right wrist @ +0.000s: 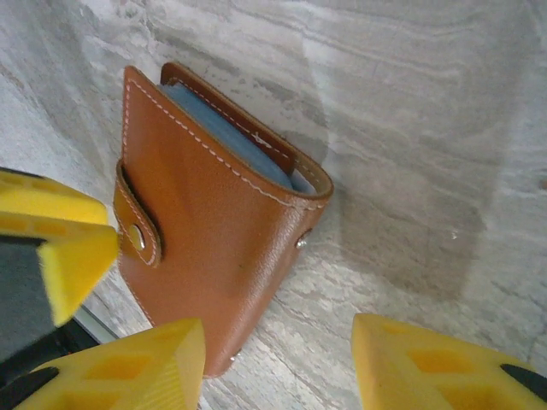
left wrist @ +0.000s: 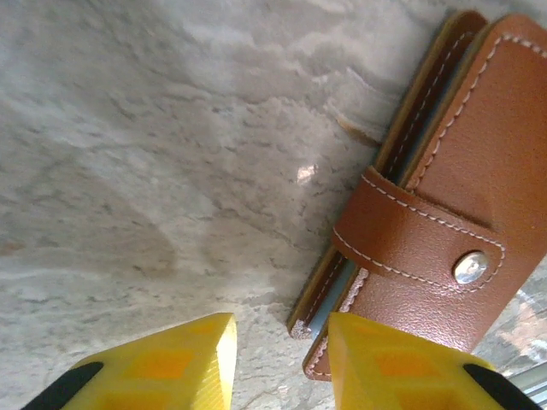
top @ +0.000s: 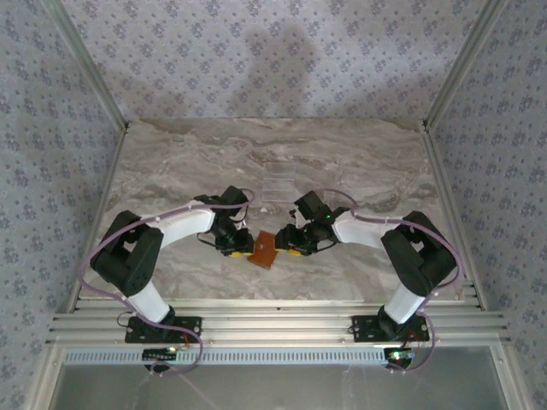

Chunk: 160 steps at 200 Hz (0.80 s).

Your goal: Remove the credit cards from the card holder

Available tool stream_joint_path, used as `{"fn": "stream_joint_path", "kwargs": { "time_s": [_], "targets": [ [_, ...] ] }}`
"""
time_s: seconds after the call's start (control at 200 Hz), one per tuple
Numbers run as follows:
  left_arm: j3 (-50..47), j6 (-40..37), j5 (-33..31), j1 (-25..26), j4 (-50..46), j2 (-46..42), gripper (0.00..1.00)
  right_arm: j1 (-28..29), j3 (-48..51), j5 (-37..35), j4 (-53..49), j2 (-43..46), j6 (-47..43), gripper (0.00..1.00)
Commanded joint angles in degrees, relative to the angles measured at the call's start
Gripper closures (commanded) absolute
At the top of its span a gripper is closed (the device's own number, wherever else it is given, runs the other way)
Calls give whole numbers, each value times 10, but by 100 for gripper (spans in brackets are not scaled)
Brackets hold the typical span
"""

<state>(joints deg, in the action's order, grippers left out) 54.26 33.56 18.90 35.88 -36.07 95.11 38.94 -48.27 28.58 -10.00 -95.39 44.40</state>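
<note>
The orange-brown card holder lies folded on the marble table between my two grippers, its strap snapped over a silver stud. A pale grey-blue inner edge shows at its open side; the credit cards are hidden inside. My left gripper is open, its right finger at the holder's near corner. My right gripper is open too, its left finger against the holder's lower corner, with bare table between the fingers. A left-arm finger shows beyond the holder.
A clear plastic tray sits on the marble table just behind the grippers, near the middle. Patterned walls with metal rails enclose the table on three sides. The arm bases stand on an aluminium rail at the near edge.
</note>
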Motion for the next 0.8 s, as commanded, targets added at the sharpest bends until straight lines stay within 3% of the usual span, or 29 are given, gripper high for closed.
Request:
{"fn": "stream_joint_path", "kwargs": {
  "time_s": [0.0,0.795],
  "targets": [
    [12,-9,13,15,-20,18,68,4,4,17,30,-16,21,51],
    [20,7,14,29,0,32,73,-5,16,73,120,-62,42,62]
  ]
}}
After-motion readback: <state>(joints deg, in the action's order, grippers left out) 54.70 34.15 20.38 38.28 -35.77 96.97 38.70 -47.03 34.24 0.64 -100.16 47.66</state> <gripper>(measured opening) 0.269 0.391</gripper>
